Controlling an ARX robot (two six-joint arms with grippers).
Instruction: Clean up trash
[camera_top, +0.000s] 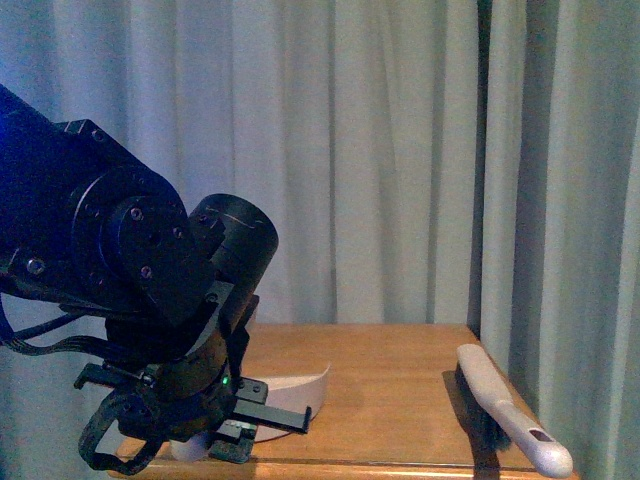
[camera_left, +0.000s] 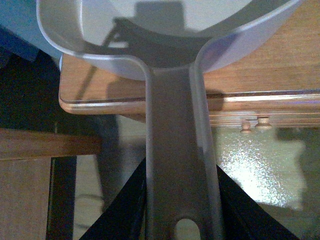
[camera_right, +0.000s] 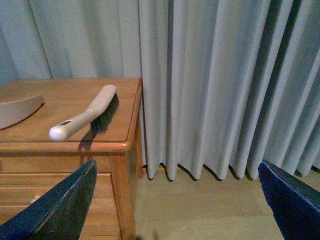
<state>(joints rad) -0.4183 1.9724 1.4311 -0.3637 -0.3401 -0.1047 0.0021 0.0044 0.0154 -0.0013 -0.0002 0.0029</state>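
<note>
My left gripper (camera_top: 258, 414) is shut on the handle of the beige dustpan (camera_top: 300, 384) at the table's front left corner. In the left wrist view the dustpan (camera_left: 165, 35) rests on the wooden top, its handle reaching out over the edge into my left gripper (camera_left: 182, 222). A beige hand brush (camera_top: 510, 410) lies on the table's right side, its handle towards the front edge. My right gripper (camera_right: 182, 205) is open over the floor beside the table, holding nothing, with the brush (camera_right: 85, 112) ahead of it. The trash is not in view.
The wooden table (camera_top: 390, 355) has a rounded edge and drawers (camera_right: 50, 200) below. Grey curtains (camera_top: 400, 150) hang behind it and to its right. Light wooden floor (camera_right: 200, 210) lies between table leg and curtain.
</note>
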